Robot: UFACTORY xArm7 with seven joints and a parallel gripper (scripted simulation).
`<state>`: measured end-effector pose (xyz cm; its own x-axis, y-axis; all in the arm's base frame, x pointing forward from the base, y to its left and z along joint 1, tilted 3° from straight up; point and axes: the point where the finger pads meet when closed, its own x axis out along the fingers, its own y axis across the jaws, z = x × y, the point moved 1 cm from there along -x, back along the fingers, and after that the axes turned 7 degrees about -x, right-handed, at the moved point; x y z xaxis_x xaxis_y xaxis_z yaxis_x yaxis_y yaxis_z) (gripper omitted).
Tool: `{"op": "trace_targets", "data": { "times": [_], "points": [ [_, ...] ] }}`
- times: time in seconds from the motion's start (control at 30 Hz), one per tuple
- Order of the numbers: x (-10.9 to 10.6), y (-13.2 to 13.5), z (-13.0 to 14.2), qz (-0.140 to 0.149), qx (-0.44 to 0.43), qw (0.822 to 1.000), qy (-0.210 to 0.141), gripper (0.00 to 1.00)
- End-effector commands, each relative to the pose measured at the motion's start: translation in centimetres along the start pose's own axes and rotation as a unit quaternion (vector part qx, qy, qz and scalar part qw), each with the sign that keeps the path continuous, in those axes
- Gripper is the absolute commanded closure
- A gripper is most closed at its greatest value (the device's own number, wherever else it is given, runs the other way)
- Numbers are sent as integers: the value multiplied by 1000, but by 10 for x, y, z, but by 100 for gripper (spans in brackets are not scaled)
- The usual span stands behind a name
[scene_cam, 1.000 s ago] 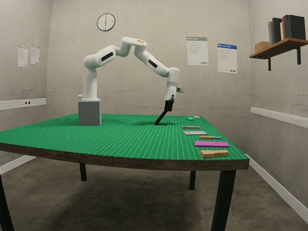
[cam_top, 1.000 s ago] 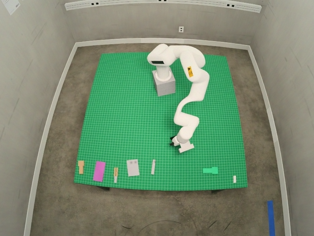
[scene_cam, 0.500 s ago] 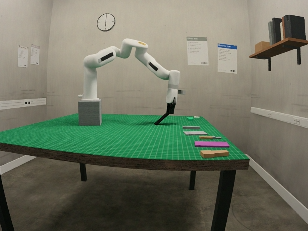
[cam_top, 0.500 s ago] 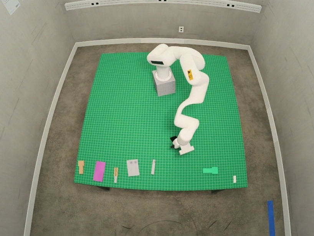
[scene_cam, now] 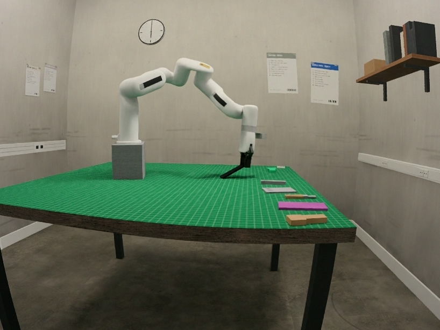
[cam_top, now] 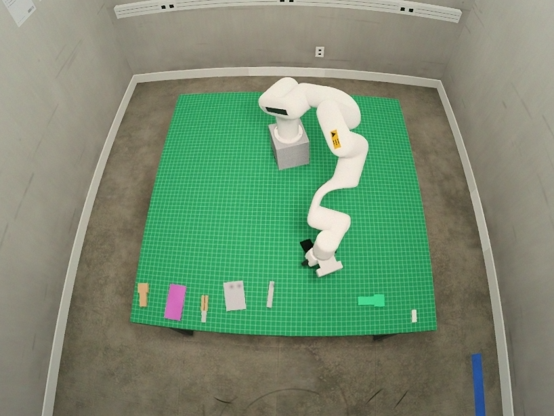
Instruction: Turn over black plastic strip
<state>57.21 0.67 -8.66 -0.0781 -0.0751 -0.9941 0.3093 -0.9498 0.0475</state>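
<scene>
The narrow black plastic strip (scene_cam: 232,171) slants down to the left. Its lower end rests on the green mat (scene_cam: 170,191) and its upper end sits between my fingers. My gripper (scene_cam: 246,160) points down over the right middle of the mat and is shut on the strip's upper end. In the overhead view the strip (cam_top: 305,245) shows as a short dark patch just left of the wrist, and the gripper (cam_top: 309,259) is mostly hidden under the arm.
Several flat pieces lie in a row along the mat's front edge: a tan piece (cam_top: 142,294), a magenta plate (cam_top: 175,301), a grey plate (cam_top: 234,295), a grey bar (cam_top: 270,294), a green piece (cam_top: 371,300). The arm's grey base block (cam_top: 289,151) stands at the back.
</scene>
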Motion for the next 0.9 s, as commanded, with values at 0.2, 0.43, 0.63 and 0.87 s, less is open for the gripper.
{"op": "trace_targets", "data": {
  "times": [0.2,0.43,0.63,0.87],
  "points": [
    [14,2,-9,3,0,1000,16,46],
    [25,2,-13,4,0,1000,29,46],
    [31,3,-16,5,0,999,34,46],
    [47,3,-19,6,0,999,42,46]
  ]
}}
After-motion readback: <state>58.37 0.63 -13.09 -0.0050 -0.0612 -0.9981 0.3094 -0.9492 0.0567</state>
